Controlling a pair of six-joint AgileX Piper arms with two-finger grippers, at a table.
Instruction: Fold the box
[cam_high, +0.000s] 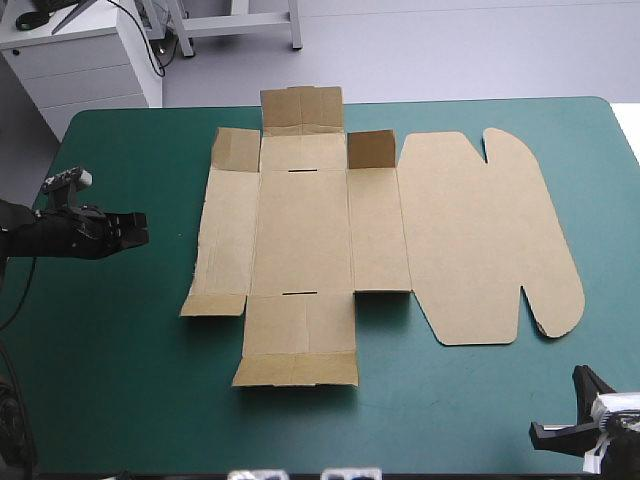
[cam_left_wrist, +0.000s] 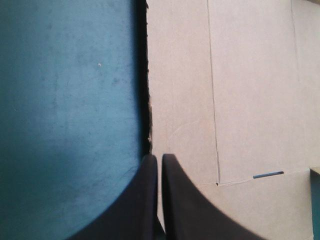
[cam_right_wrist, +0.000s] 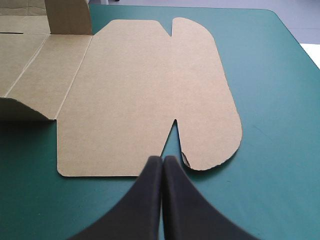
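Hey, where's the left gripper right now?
In the high view the left gripper is over the left part of the teal-green cover, just left of the box's left edge and apart from it.

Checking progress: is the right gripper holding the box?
No: the right gripper is shut on nothing, and the box lies ahead of it.

A flat cut sheet of brown board, the box (cam_high: 300, 230), lies spread across the middle of the teal-green surface (cam_high: 120, 380). Its broad, round-cornered lid panel (cam_high: 480, 230) reaches toward the surface's right edge. On the far side, one flap and a small corner tab stand raised. The black-fingered left hand (cam_high: 138, 228) is left of the box, apart from it. The right hand (cam_high: 583, 385) is at the near right corner, clear of the lid panel.
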